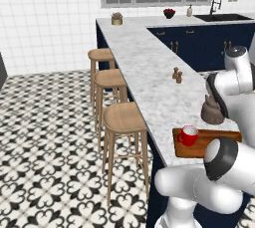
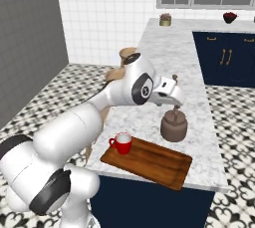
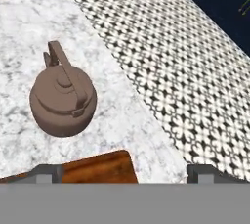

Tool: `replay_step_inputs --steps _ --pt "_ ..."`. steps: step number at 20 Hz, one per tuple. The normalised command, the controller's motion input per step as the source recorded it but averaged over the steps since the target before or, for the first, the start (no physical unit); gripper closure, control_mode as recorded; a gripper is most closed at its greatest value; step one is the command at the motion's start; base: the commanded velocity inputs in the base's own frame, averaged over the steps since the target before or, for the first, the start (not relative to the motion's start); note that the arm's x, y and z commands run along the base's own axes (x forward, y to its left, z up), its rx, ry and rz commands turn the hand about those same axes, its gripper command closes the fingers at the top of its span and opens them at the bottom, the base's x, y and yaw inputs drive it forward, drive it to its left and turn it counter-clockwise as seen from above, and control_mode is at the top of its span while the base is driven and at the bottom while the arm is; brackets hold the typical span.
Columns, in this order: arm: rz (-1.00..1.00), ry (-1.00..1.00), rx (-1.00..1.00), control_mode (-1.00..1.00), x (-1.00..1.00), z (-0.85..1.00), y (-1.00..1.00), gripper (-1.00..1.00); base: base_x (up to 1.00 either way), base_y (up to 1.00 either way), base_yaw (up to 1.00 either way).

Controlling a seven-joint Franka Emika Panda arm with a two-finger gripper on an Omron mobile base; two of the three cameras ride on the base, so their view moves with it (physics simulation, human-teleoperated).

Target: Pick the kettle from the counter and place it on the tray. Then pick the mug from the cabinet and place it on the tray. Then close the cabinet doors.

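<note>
The kettle (image 2: pixel 174 125) stands upright on the marbled tabletop (image 2: pixel 169 62), just beside the far edge of the tray (image 2: pixel 154 161) and not on it; from the hand view the kettle (image 3: pixel 62 100) is a squat brown pot with its arched handle up, and a corner of the tray (image 3: pixel 97 168) shows just below it; in the left base view the kettle (image 1: pixel 212 111) is partly behind the arm.

The gripper (image 3: pixel 125 173) hangs above the tabletop near the kettle, holding nothing; its jaws stand wide apart, one tip at each lower side of the hand view; in the right base view the hand (image 2: pixel 168 96) sits just above the kettle's handle, though the tips themselves are hard to make out there.

The mug (image 2: pixel 122 143) is on the tray, upright near its left end, red with a white inside, its handle turned left in the right base view; in the left base view the mug (image 1: pixel 189 135) sits at the tray's (image 1: pixel 219 140) far-left corner.

Further along the tabletop (image 1: pixel 149 62) two small brown shakers (image 1: pixel 177 75) stand close together; a small potted plant (image 1: pixel 117 19) is at the far corner; a dark bowl (image 1: pixel 169 13) rests by the window; three wooden stools (image 1: pixel 123 117) line the tabletop's left side over the patterned floor (image 1: pixel 45 137).
</note>
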Motion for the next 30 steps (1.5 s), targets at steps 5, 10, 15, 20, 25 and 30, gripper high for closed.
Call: replay_step_inputs --steps 5,10,15,20,25,30 --pt "0.28 0.34 0.28 -1.00 0.47 -0.39 -0.15 -1.00 0.00 0.00 0.00" --pt "0.25 0.13 0.21 -1.00 0.48 -0.28 -0.16 -1.00 0.00 0.00 0.00" --pt "0.17 0.04 0.11 -1.00 0.51 -0.33 -0.11 -1.00 0.00 0.00 0.00" --pt "0.14 0.05 0.03 -1.00 0.53 -0.44 -0.11 -1.00 0.00 0.00 0.00" --pt "0.09 0.03 0.00 -1.00 0.37 -0.33 -0.13 -1.00 0.00 0.00 0.00" --pt "0.08 0.02 0.01 -1.00 0.20 -0.26 -0.05 -1.00 0.00 0.00 0.00"
